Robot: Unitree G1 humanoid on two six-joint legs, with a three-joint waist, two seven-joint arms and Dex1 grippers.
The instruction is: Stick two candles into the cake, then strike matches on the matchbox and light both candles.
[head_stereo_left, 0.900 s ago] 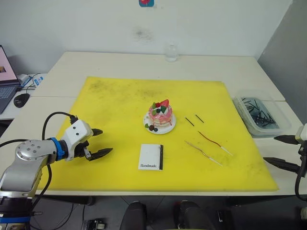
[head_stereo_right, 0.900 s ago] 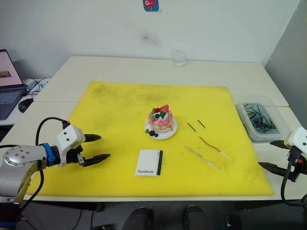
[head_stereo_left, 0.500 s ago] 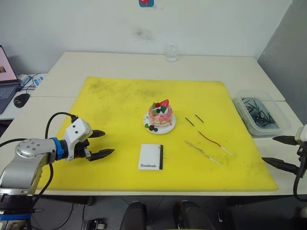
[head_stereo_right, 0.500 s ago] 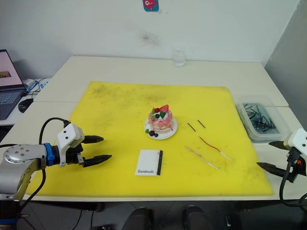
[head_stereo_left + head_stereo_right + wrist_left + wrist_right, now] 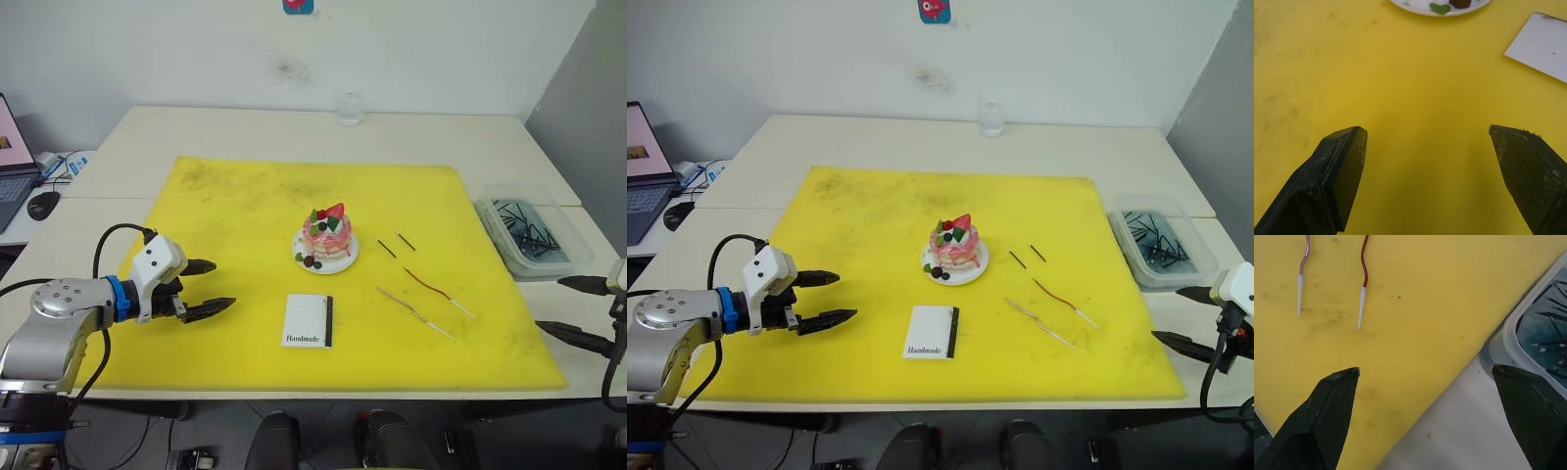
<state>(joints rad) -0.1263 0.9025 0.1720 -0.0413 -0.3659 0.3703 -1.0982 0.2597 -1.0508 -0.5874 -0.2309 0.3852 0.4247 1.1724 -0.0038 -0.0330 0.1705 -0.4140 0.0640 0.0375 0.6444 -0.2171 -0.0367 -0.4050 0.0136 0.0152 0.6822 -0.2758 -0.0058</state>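
Candles [image 5: 427,302], two thin wavy sticks, one dark red and one pinkish, with pale ends, lay flat and side by side on the yellow mat [image 5: 245,206], at about 4 o'clock from the cake [image 5: 327,237] and apart from it. Neither stood in the cake. The cake, pink and layered with a strawberry and dark berries on top, sat on its white plate [image 5: 345,260] near the middle of the mat. Two matches [image 5: 397,245], short dark sticks, lay on the mat at 3 o'clock from the cake, between it and the candles. The matchbox [image 5: 309,320], white and printed "Handmade", with its dark strip along the edge nearer the candles, lay flat at 6 o'clock from the cake, not touching the plate.

My left end effector [image 5: 208,287] hovered over the mat at 9 o'clock from the matchbox, well apart from it, its two black fingers spread wide with nothing between them. My right end effector [image 5: 578,311] hung past the mat's 3 o'clock edge, over the desk [image 5: 441,137], its fingers likewise spread and empty; the candles' pale tips lay ahead of it in the right wrist view. A clear plastic tub [image 5: 534,235] of dark sticks stood on the desk just beside that edge. A small glass [image 5: 350,108] stood on the desk at 12 o'clock.
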